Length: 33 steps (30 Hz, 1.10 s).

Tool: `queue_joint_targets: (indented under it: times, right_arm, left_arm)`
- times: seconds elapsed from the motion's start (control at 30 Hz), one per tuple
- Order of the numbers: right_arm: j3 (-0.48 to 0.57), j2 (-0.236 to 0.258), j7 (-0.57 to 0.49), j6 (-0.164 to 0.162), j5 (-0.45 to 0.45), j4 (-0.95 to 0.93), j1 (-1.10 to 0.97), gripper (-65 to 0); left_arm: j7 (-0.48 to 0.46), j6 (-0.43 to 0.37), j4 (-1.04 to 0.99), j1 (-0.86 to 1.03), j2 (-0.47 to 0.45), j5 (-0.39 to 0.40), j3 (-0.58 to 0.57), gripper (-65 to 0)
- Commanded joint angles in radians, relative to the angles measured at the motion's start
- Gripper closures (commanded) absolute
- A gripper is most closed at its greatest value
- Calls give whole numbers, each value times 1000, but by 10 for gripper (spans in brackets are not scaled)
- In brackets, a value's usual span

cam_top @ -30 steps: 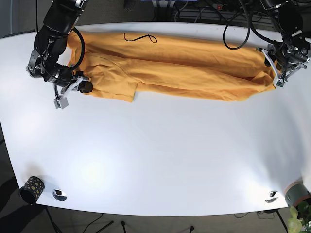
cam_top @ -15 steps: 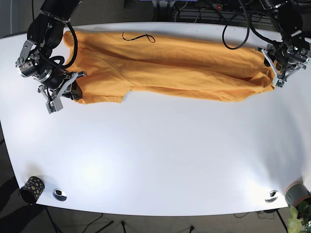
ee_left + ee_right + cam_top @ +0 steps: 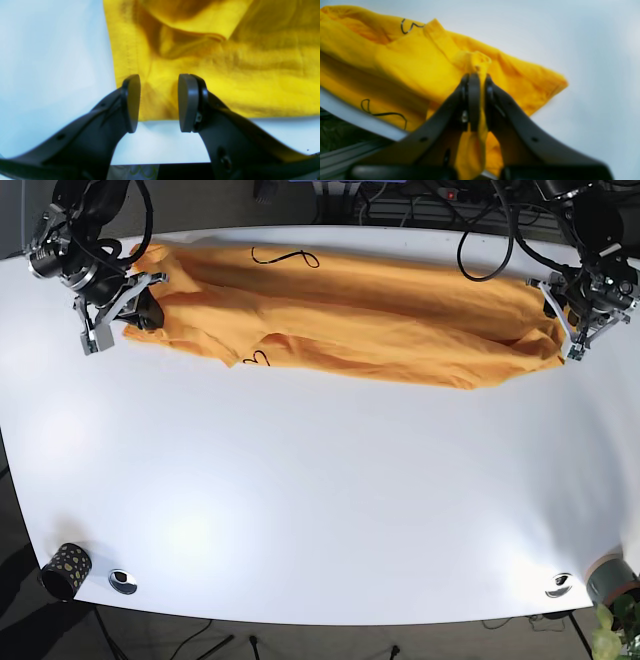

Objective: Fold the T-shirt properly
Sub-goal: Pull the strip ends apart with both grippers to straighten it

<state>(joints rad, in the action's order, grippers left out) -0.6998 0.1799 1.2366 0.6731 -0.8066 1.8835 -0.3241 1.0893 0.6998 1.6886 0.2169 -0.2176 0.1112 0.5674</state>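
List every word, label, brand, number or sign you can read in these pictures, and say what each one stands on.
None can be read.
The T-shirt bears thin black looping lines, a scribble rather than letters.
The small dark cup at the table edge has a speckled pattern, too small to read as text.

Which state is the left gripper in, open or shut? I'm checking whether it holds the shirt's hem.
Open. In the left wrist view, the left gripper has a clear gap between its pads, with the T-shirt showing between them, unclamped.
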Motion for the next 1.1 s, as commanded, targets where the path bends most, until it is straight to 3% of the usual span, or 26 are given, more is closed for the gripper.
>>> queue_joint_targets:
  times: [0.0,0.1,0.13,0.2,0.33,0.43,0.73,0.87,0.97,1.07]
  right_arm:
    - [-17,2,-22,0,-18,-9,-8,0]
    - [-19,13,-22,0,-18,-85,-8,-11]
    - [-22,13,-22,0,-17,-109,-8,-48]
    - [-25,14,-22,0,-7,-140,-5,-159]
    - [-22,34,-22,0,-7,-127,-4,-458]
    - [-19,34,-22,1,-32,-63,-10,-571]
    - [142,10,-5,0,-20,31,-22,-517]
    - [211,-4,-7,0,103,11,-20,-495]
    - [265,-23,-25,0,270,11,-16,-496]
    - [308,-49,-76,7,424,8,7,-496]
  left_arm:
    - [-10,-2,0,-6,-16,2,4,-232]
    - [-5,-2,1,-6,-15,6,-1,-232]
    - [-5,-2,3,-6,-13,8,-11,-232]
    - [-5,-2,3,-6,-16,9,-27,-232]
    - [-5,-2,18,-9,-13,11,-33,-232]
    - [-4,-2,69,-26,-10,11,-34,-232]
    - [-4,-2,160,-78,57,2,-30,-231]
    - [-5,-2,155,-83,83,-64,-33,-231]
    - [-11,-2,120,-81,100,-129,-33,-231]
    - [-57,-2,43,-78,99,-133,-28,-231]
